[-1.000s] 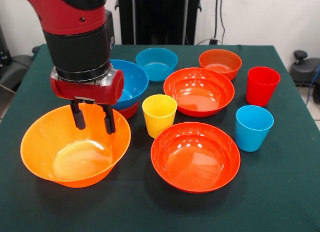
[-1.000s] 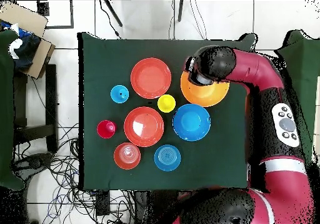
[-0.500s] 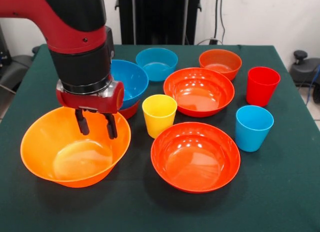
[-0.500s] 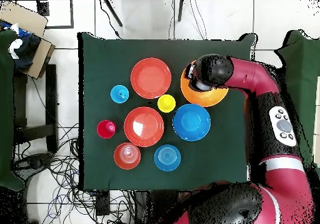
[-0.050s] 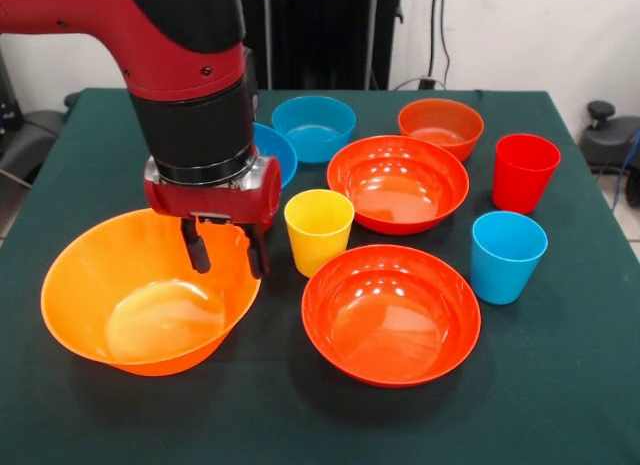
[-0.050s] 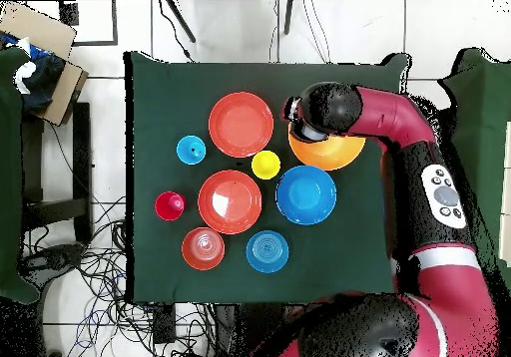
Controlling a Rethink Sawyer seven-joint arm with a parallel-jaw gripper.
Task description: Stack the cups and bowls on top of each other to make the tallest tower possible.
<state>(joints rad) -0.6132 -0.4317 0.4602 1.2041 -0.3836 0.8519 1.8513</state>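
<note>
Green-clothed table [image 5: 560,385], a blue bowl already stacked on a red one — gripper [image 5: 226,253] spread wide, straddling the big orange bowl [image 5: 120,305] at its rim, probably to pinch it.

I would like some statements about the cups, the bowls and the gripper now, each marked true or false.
1. The gripper is open at the rim of the big orange bowl. True.
2. The yellow cup lies on its side. False: it stands upright.
3. The red cup sits inside a bowl. False: it stands alone on the table.
4. The light blue cup is empty. True.
</note>
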